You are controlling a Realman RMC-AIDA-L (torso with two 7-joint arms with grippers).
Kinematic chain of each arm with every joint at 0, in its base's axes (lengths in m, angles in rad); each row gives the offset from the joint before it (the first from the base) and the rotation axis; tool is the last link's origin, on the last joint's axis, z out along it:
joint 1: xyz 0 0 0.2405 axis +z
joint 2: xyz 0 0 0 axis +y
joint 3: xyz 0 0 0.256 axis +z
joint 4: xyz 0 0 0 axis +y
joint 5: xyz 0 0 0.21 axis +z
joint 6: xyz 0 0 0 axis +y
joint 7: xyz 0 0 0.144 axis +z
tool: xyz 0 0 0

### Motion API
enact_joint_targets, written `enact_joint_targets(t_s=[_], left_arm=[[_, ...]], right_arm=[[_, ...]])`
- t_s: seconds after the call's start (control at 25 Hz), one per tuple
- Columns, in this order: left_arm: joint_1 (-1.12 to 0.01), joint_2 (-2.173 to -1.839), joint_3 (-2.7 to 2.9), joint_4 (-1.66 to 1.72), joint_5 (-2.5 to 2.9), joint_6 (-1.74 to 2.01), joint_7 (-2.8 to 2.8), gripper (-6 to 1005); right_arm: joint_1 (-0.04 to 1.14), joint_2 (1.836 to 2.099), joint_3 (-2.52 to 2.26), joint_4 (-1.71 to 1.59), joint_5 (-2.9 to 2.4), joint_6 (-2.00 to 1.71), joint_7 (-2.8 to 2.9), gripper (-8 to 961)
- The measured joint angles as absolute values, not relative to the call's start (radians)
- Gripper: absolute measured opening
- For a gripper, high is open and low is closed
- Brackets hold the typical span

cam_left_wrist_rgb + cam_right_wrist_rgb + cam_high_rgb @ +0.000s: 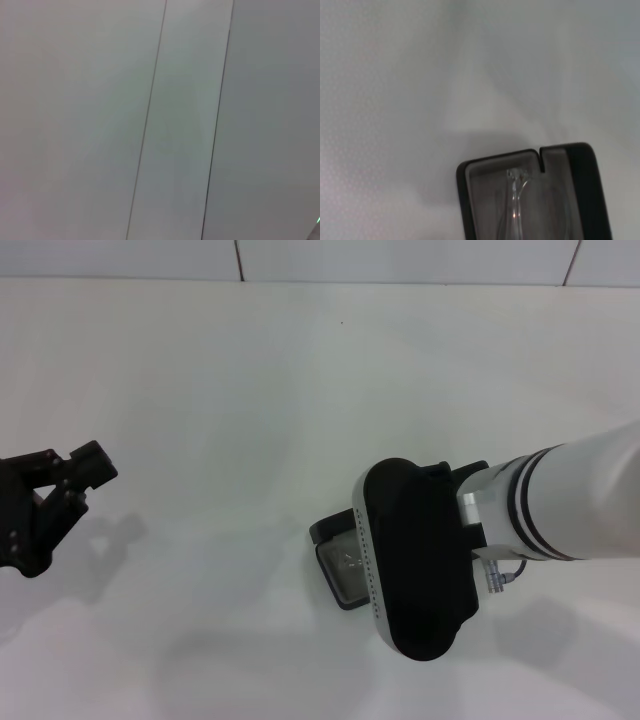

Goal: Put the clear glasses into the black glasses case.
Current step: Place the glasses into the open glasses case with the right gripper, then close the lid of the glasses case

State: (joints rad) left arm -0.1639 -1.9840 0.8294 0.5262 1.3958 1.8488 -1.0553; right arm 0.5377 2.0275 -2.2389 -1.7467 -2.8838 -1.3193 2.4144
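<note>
The right gripper hangs right over the open black case; I can't tell how its jaws stand. The clear glasses lie inside the case. Well off to the case's left, the left gripper has its jaws nearly closed.

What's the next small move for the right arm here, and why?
Probably lift the right arm straight up. In its wrist view the clear glasses already lie inside the open black glasses case on the table. The left gripper sits parked far off.

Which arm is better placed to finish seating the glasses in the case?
Right. Its arm hangs directly over the black glasses case, and its wrist view shows the clear glasses lying inside. The left gripper sits far off at the table's left side.
</note>
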Motion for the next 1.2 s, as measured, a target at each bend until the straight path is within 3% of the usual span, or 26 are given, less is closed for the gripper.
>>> enact_joint_targets(t_s=[0.64,1.2], left_arm=[[-0.158,-1.981,0.828,0.534,1.395,1.853,-1.061,80],[-0.237,-2.001,0.865,0.535,1.41,1.861,-1.104,80]], right_arm=[[0.451,2.022,-2.113,-1.944,-2.686,-1.396,2.342,157],[0.218,2.023,-1.27,-1.937,-2.021,-1.468,2.094,154]])
